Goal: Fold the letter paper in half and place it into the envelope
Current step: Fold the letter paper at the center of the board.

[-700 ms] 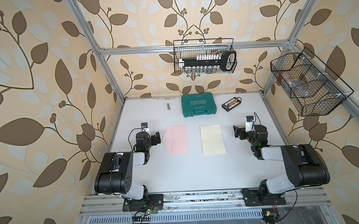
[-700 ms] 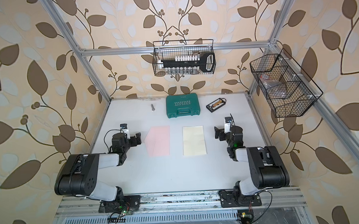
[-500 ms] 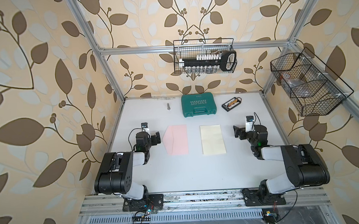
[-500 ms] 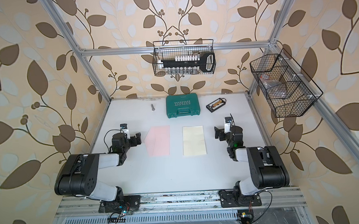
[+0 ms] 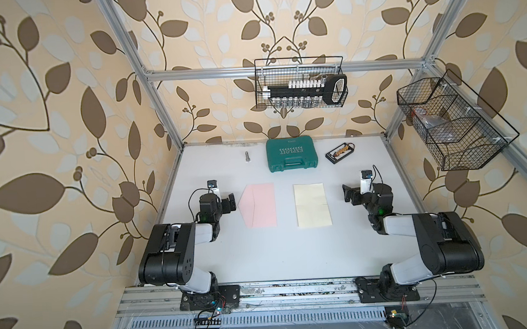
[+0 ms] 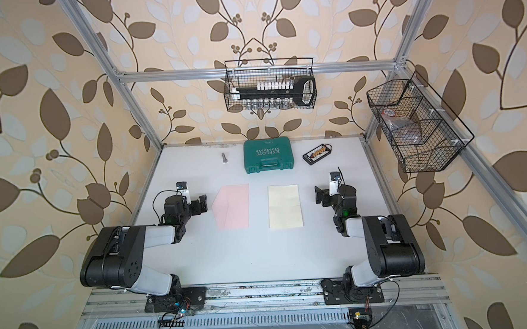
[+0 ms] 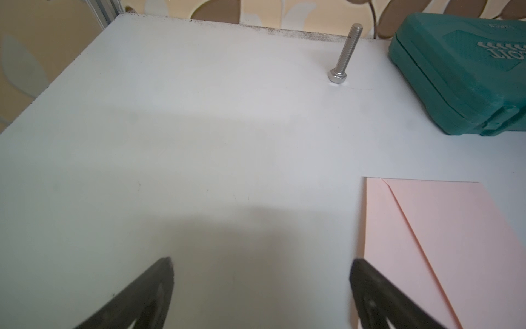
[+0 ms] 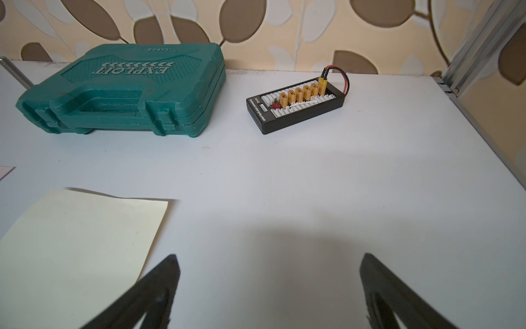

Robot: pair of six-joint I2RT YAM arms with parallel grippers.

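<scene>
letter paper: the letter paper [image 5: 312,205] lies flat and unfolded at table centre, a faint crease across its middle, nothing touching it
envelope: the envelope [image 5: 259,205] lies flat just beside the sheet at its 9 o'clock, apart from it, its flap point aimed at 9 o'clock
right gripper: the right gripper [image 5: 349,193] sits near the sheet's 3 o'clock edge, jaws spread, empty
left gripper: the left gripper [image 5: 229,202] sits near the flap tip at 9 o'clock of the envelope, jaws spread, empty
step: by my reading, none begun; the fold comes first
next move: likely calls for lifting one short edge and carrying it over to the opposite one along the crease
views: both top views show the whole sheet and crease; the right wrist view shows only the far part of it, but the board's connectors [image 8: 296,104] plainly
clutter: tool case [image 5: 291,154] and bolt [image 7: 343,57] lie toward 12 o'clock, well apart
</scene>
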